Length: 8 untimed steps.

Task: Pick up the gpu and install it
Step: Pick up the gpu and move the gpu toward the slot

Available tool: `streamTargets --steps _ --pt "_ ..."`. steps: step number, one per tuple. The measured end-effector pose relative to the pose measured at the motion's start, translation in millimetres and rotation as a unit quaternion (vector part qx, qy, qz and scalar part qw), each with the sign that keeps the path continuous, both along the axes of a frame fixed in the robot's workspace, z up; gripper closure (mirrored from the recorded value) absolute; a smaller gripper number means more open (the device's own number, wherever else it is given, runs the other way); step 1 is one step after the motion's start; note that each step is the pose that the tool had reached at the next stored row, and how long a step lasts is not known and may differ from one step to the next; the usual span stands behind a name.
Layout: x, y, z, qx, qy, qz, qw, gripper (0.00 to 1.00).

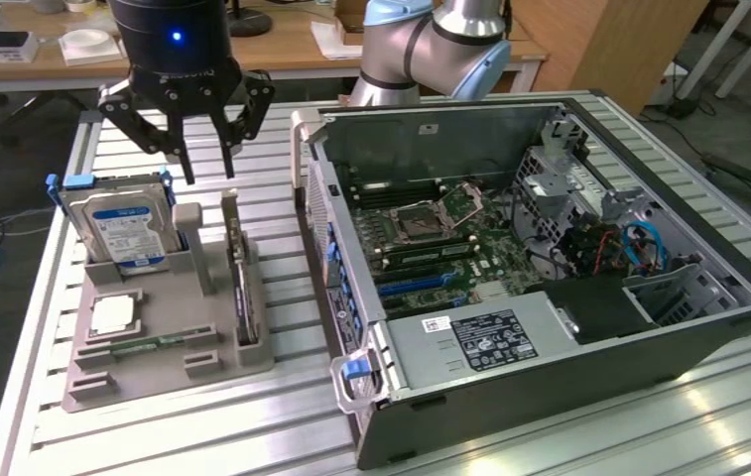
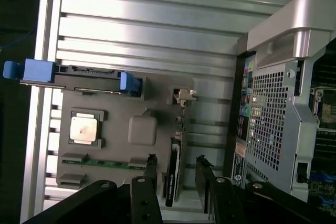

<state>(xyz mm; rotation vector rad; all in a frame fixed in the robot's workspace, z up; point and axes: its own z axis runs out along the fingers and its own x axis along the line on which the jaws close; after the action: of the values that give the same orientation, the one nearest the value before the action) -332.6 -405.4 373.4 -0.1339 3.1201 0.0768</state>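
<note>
Slatted metal table (image 1: 189,441), wooden desks (image 1: 293,55) behind; gpu (image 1: 233,268) upright.

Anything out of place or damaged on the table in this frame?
Nothing stands out. The gpu stands upright in its slot of the grey holder, the hard drive beside it, and the open gripper hovers above.

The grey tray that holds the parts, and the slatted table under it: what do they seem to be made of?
The grey tray looks like matte plastic, perhaps moulded or printed: uniform dull colour, rounded blocks, no glare. The slatted table looks like bare aluminium: silvery ribbed profiles with bright streaky reflections.
</note>
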Motion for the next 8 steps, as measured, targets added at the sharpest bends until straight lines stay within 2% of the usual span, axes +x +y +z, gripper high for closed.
streamTargets --steps 8 --pt "0.0 0.0 -0.4 0.0001 -0.0001 0.007 1.0000 0.57"
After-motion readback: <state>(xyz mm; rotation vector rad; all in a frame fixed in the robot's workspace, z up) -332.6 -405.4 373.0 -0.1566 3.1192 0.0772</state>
